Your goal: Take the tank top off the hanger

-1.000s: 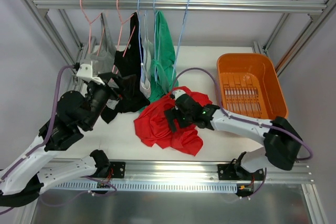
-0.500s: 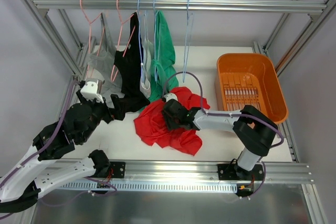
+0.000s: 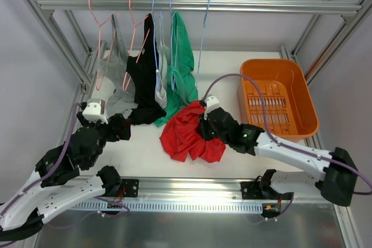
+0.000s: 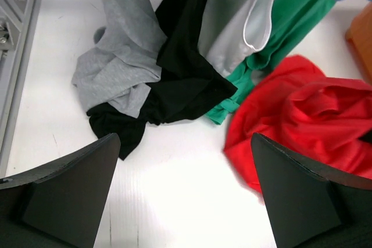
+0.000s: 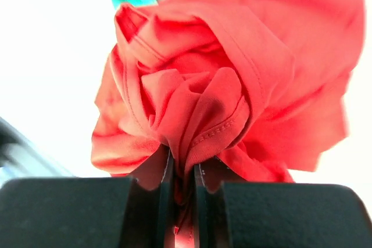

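Observation:
The red tank top (image 3: 186, 135) lies bunched on the white table, off its hanger. My right gripper (image 3: 204, 127) is shut on a fold of it; in the right wrist view the red tank top (image 5: 232, 85) is pinched between the jaws of the right gripper (image 5: 184, 164). An empty blue hanger (image 3: 201, 45) hangs on the rail just above. My left gripper (image 3: 119, 129) stands open near the left, high over the table. In the left wrist view the left gripper (image 4: 184, 143) holds nothing, and the red tank top (image 4: 302, 120) lies to its right.
Grey (image 4: 116, 68), black (image 4: 186, 79) and green (image 4: 290, 21) garments hang from pink and blue hangers on the metal rail (image 3: 261, 7), their hems resting on the table. An orange basket (image 3: 273, 63) stands at the right. Frame posts border both sides.
The right gripper has shut on the red tank top and gathered it into a tighter bunch, shifted right. The left arm has drawn back from the black garment toward the near left.

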### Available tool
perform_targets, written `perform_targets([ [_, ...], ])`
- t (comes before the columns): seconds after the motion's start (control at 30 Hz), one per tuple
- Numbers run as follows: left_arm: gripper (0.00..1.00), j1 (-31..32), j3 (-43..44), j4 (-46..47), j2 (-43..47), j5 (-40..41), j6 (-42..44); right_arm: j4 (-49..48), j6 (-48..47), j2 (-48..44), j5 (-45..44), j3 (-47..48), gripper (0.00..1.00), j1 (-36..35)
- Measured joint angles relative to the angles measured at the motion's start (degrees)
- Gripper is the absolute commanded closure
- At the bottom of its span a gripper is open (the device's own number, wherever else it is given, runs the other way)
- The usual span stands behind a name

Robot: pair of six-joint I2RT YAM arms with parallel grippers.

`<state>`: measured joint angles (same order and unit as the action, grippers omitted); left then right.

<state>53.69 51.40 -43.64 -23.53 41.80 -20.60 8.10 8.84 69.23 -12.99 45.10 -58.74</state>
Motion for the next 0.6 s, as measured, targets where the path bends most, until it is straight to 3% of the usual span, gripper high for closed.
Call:
perform_targets([
  [0.27,0.01,0.0,-1.0,-0.1,7.2,3.6,-1.4,13.8,-5.6,-11.8,-4.1,11.7,1.0,0.4],
  [0.6,0.01,0.0,-1.7,-0.2,9.7,5.1,-2.6,32.5,-16.9,-12.8,-15.1,44.6,1.0,5.3],
])
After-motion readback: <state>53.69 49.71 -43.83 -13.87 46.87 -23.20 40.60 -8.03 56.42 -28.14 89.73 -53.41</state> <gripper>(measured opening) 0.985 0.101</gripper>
